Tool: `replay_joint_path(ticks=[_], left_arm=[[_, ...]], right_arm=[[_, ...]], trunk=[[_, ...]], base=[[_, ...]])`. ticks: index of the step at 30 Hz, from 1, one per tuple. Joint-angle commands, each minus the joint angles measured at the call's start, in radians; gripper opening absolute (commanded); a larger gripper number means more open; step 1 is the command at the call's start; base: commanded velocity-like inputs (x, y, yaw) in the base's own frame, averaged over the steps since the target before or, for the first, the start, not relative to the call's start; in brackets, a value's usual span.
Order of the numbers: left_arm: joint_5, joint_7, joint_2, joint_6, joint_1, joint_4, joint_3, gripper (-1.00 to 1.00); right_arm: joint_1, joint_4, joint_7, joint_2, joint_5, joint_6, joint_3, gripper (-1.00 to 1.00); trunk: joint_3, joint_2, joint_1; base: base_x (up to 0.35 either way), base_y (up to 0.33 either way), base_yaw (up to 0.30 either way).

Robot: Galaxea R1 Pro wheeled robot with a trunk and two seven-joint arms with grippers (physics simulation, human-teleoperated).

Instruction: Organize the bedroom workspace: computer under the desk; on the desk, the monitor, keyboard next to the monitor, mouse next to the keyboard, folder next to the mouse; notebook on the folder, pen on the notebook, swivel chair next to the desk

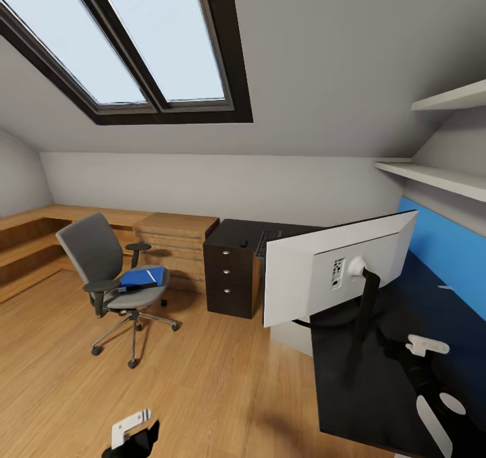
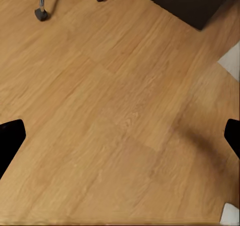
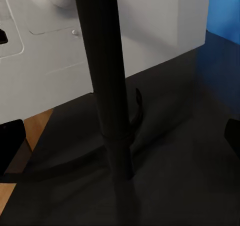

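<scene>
The monitor (image 1: 337, 269) stands on the black desk (image 1: 351, 390), its white back toward me; its black stand pole (image 3: 107, 86) rises close ahead in the right wrist view. My right gripper (image 3: 120, 138) is open, low over the desk top, fingers wide apart short of the pole. On the desk's far wing lie the keyboard (image 1: 266, 242) and a small dark mouse (image 1: 243, 244). The blue folder (image 1: 143, 277) rests on the seat of the swivel chair (image 1: 108, 269), out on the floor at left. My left gripper (image 1: 131, 436) hangs open over bare floor. The notebook and pen are out of view.
The desk's black drawers (image 1: 228, 279) stand beside a light wooden drawer cabinet (image 1: 174, 242). A pale grey box (image 1: 290, 336) shows under the desk, below the monitor. Wooden shelves (image 1: 27, 242) run along the left wall. Shelves (image 1: 439, 174) hang above the desk.
</scene>
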Motion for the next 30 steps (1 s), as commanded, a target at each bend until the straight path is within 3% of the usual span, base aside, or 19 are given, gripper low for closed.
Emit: replay_joint_path(ticks=[1,3,8,14,30], left_arm=[[0.022,-0.001,0.001,0.006,0.0,0.007,0.003,1.0],[0.043,-0.01,0.007,0.005,0.0,0.029,0.004,1.0],[0.059,-0.024,0.014,-0.04,0.0,0.052,0.003,1.0],[0.059,-0.028,0.015,-0.094,0.0,0.088,0.0,1.0],[0.06,-0.031,0.016,-0.108,0.0,0.106,-0.001,1.0]], right_arm=[[-0.001,0.002,0.009,0.0,-0.01,-0.002,-0.001,1.0],[-0.001,0.005,0.009,0.0,-0.01,-0.002,-0.002,1.0],[-0.001,0.007,0.009,0.0,-0.01,-0.003,-0.003,1.0],[-0.001,0.007,0.009,0.0,-0.01,-0.004,-0.004,1.0],[-0.001,0.008,0.009,0.0,-0.01,-0.004,-0.004,1.0]], trunk=[[-0.001,-0.001,0.0],[-0.001,-0.001,0.0],[-0.001,-0.001,0.0],[-0.001,-0.001,0.0],[-0.001,-0.001,0.0]], base=[[0.0,0.0,0.0],[0.0,0.0,0.0],[0.014,0.0,0.0],[0.191,0.0,0.0],[0.13,0.0,0.0]])
